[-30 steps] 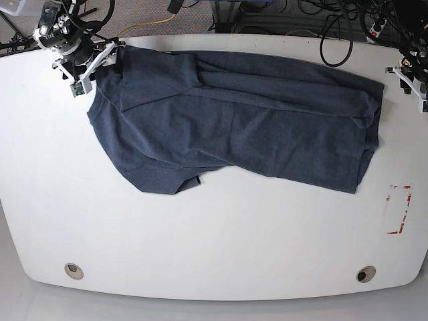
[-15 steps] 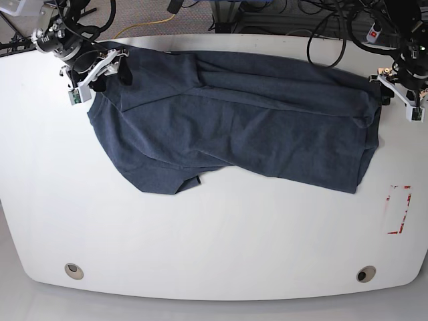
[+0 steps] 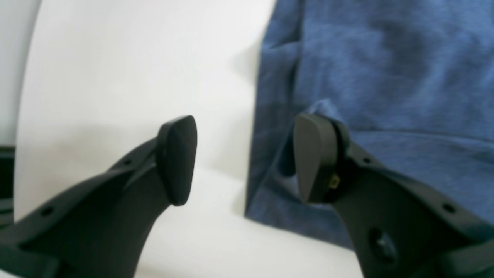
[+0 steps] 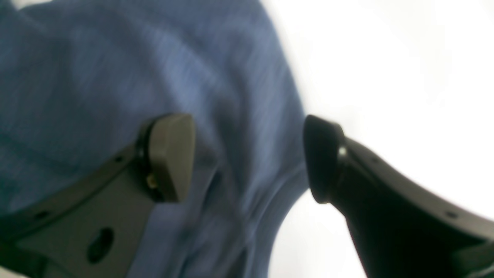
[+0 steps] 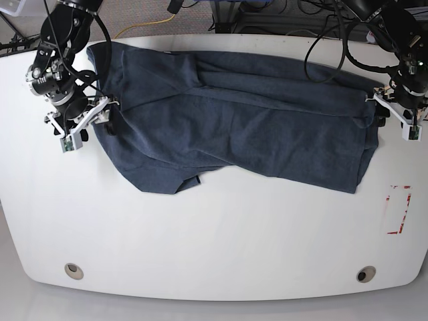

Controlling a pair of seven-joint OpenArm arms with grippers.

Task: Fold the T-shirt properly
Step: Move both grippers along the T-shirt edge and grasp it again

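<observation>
T-shirt (image 5: 234,127) sprawls rumpled, plain side up, across far half of white bench (image 5: 214,241); cables and dark gear crowd floor beyond far edge. Red-and-white marker (image 5: 398,209) sits near right edge; two round holes (image 5: 74,271) mark near corners. Left end effector (image 5: 394,115) hovers at shirt's right edge, jaws wide apart, one pad over cloth (image 3: 386,77), other over bare bench, gripping nothing. Right end effector (image 5: 83,125) at shirt's left edge, likewise spread wide, straddling hem (image 4: 115,77), empty.

White table (image 5: 214,241), cables (image 5: 328,40) behind
</observation>
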